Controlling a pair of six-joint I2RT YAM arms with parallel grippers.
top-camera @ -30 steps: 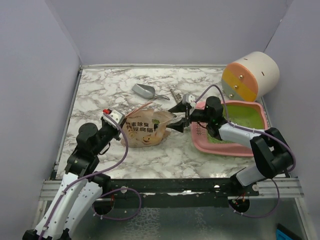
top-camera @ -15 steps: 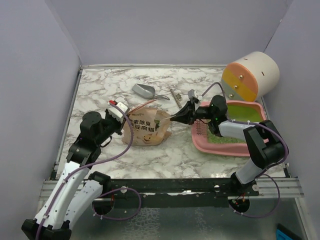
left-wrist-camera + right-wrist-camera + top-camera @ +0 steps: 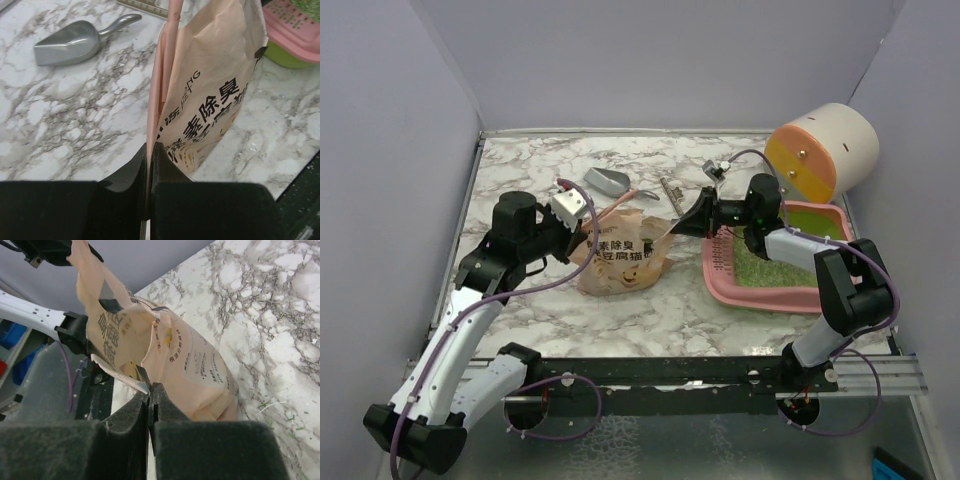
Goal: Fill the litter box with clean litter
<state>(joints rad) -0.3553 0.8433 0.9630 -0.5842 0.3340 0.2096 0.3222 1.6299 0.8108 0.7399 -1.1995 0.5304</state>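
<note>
Over marble tabletop [image 3: 520,185], clamping left gripper [image 3: 588,224] and right gripper [image 3: 677,228] onto top edges of tan litter bag [image 3: 620,260], hiding its contents. Leaving litter box [image 3: 760,298], holding clean litter [image 3: 762,268], just beside right gripper.

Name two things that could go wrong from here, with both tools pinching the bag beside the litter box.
1. The left tool and right tool each pinch only a thin edge of the bag; it may slip or tear when lifted.
2. The bag sits beside the litter box, not over it; tipping early would likely spill its contents on the table.
</note>
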